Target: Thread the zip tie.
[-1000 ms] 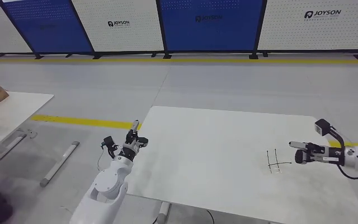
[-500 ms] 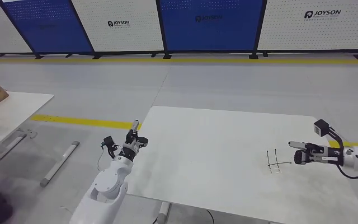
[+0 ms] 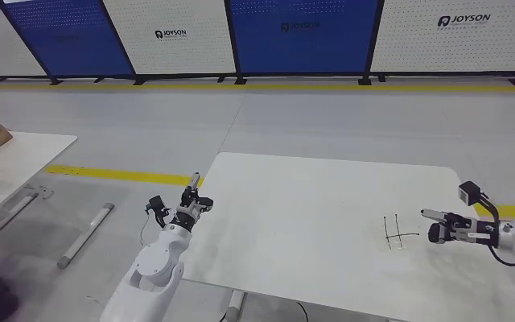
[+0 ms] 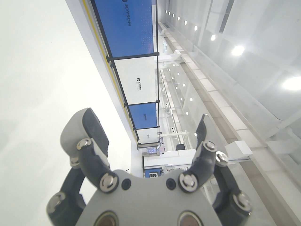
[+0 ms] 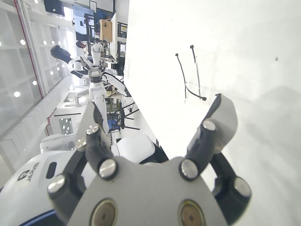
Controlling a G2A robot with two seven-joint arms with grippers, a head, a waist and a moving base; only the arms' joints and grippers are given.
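Task's thing: three thin black plastic zip ties (image 3: 397,235) lie flat on the white table (image 3: 322,193), near its right end and closer to its near edge than its far one.
Long axis: two of them lie side by side, running from the table's near edge toward its far edge, square heads at the far ends. The third lies across them, its head pointing at the table's right end.
Right gripper (image 3: 429,224): hovers over the table's right end, just beside the ties, jaws spread wide and holding nothing.
Left gripper (image 3: 198,191): sits at the table's left edge, well apart from the ties, pointing level, jaws wide and empty.
Handling: the ties look very light, smooth and springy. They probably flex easily along their length, and lying flat on the table they give little to pinch.
Where to hold: likely just behind a head with one gripper, which would leave the tail free for the other to feed through.
Risk: crossed ties may drag each other when one lifts.
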